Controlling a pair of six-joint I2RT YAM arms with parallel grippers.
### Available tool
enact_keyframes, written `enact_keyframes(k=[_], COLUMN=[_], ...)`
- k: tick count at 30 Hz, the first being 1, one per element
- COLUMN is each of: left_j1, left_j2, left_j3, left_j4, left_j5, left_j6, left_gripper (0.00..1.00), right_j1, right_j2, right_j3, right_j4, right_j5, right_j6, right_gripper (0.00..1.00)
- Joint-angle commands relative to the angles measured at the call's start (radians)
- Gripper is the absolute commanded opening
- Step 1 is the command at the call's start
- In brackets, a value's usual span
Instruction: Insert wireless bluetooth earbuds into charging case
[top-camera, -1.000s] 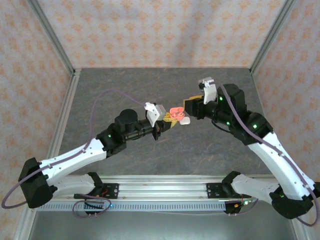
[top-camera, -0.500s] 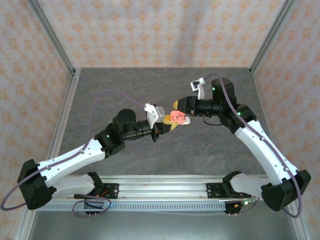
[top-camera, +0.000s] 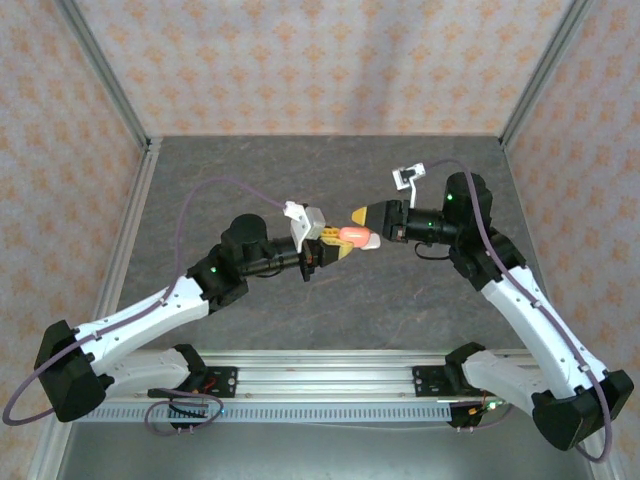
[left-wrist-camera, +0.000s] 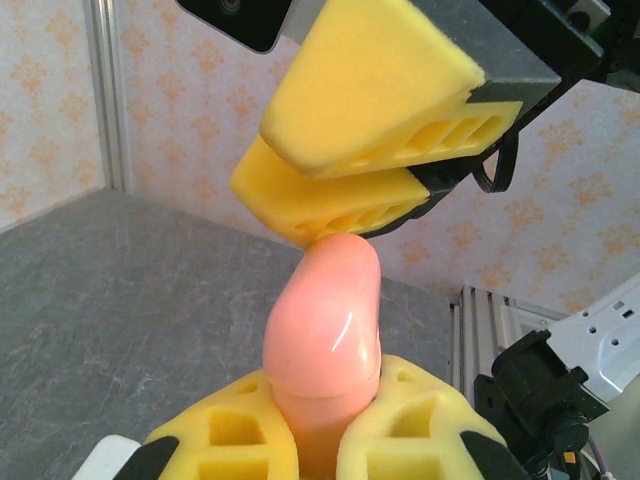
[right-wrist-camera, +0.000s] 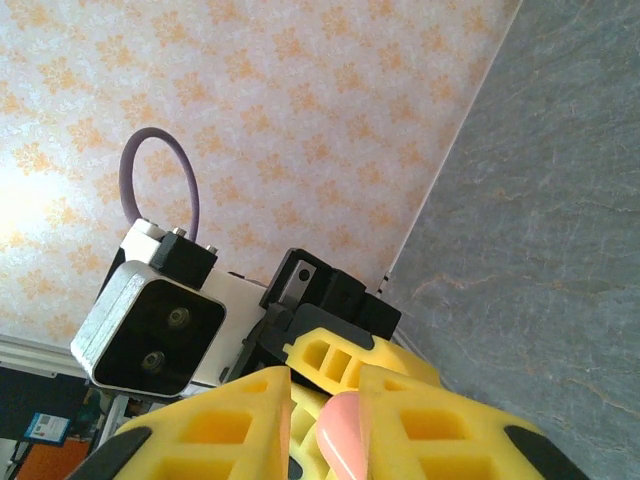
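A coral-pink charging case hangs in mid-air over the middle of the table, lid closed. My left gripper is shut on its lower end; in the left wrist view the case stands up out of the left gripper. My right gripper comes in from the right, jaws a little apart just beside the case's top end. In the right wrist view the case lies against one finger of the right gripper, with a gap on the other side. The earbuds are out of view.
The grey table lies below both arms, with patterned walls behind and at the sides and a metal rail at the near edge. The left arm's wrist camera sits close in front of the right gripper.
The right arm has swung its gripper round and lowered it beside the case's top end, its jaws narrowing. The left gripper has kept hold of the case, and the case's lid has gone from open to closed.
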Motion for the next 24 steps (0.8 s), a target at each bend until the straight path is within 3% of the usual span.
enact_keyframes(k=[1,5,8,11,14,18,24], left_j1=[0.036,0.06,0.086,0.113,0.128,0.13,0.129], left_j2=[-0.009,-0.028,-0.035,-0.035,-0.013,0.053,0.173], left_j3=[-0.009,-0.042,-0.105,-0.196,-0.263,-0.288,-0.296], left_j4=[0.006,-0.042,-0.065,-0.072,-0.119,-0.248,-0.278], left_j5=[-0.106,-0.141,-0.171,-0.207,-0.236,-0.259,-0.237], left_j6=[-0.033,-0.05,-0.101,-0.173,-0.224,-0.203,-0.211], left_gripper=[0.0,0.0,0.0,0.0,0.0,0.0,0.0], right_j1=[0.022,0.021,0.017,0.011,0.008,0.006,0.006], right_j2=[-0.029,-0.022,-0.023,-0.04,-0.075,-0.156,-0.303], right_j3=[0.018,0.082,0.071,0.023,-0.042,-0.166,-0.372], right_j4=[-0.072,-0.365,-0.455,-0.464,-0.477,-0.445,-0.322], right_j5=[-0.058,0.234,0.416,0.558,0.785,1.07,1.298], right_j6=[-0.04,-0.236,-0.287,-0.288,-0.281,-0.26,-0.273], right_gripper=[0.25,0.32,0.37,0.48,0.54,0.7,0.83])
